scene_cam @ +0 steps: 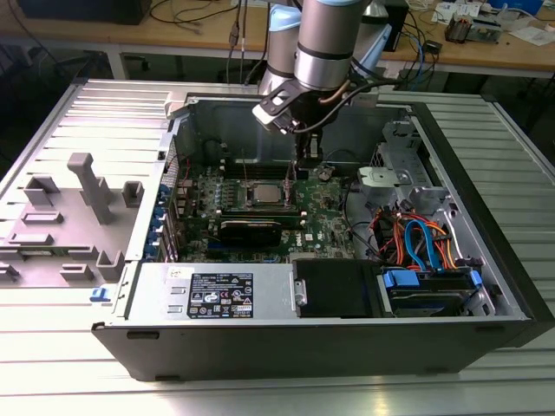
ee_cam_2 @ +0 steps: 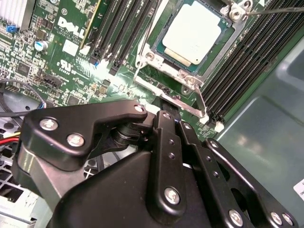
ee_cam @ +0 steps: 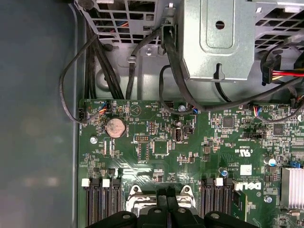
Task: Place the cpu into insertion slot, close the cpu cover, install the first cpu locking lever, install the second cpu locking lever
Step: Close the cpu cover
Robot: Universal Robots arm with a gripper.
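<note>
Nearest to lens in the second wrist view, black gripper (ee_cam_2: 173, 121), fingers (ee_cam_2: 164, 142) pressed together and pinching nothing visible, tips set low just beside rim of slot (ee_cam_2: 168, 70), seemingly for pushing something thin and not for grasping. Flat inside slot, cpu (ee_cam_2: 192, 32) with silver top up, so probably seated already; cover still raised open at gripper side of slot. Thin wire lever (ee_cam_2: 145, 42) along slot side, apart from gripper; cannot tell if latched.
</note>
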